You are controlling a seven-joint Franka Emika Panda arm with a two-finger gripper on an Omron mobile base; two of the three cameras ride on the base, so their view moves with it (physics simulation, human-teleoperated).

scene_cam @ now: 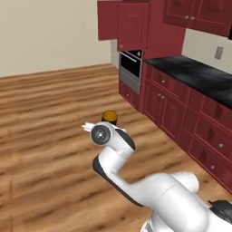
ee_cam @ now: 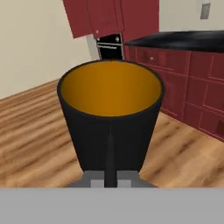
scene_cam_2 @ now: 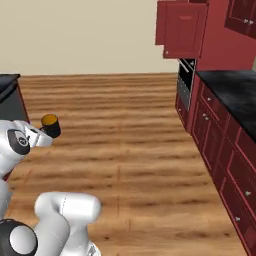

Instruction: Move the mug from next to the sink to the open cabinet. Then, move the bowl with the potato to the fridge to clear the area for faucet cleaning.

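The mug (ee_cam: 110, 118), judged light, rigid and smooth-walled, is being carried upright, clenched at its handle by the gripper (ee_cam: 110, 173).

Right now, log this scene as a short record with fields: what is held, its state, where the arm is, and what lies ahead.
held item: small near-black cylindrical mug with orange interior
mug state: upright, mouth open upward, nothing visible inside
gripper: shut on the mug, its dark handle between the fingers
arm position: raised over the striped wooden floor, away from any counter
ahead on the right: black marbled counter on dark red drawer fronts
further ahead: built-in oven beneath dark red upper cabinets
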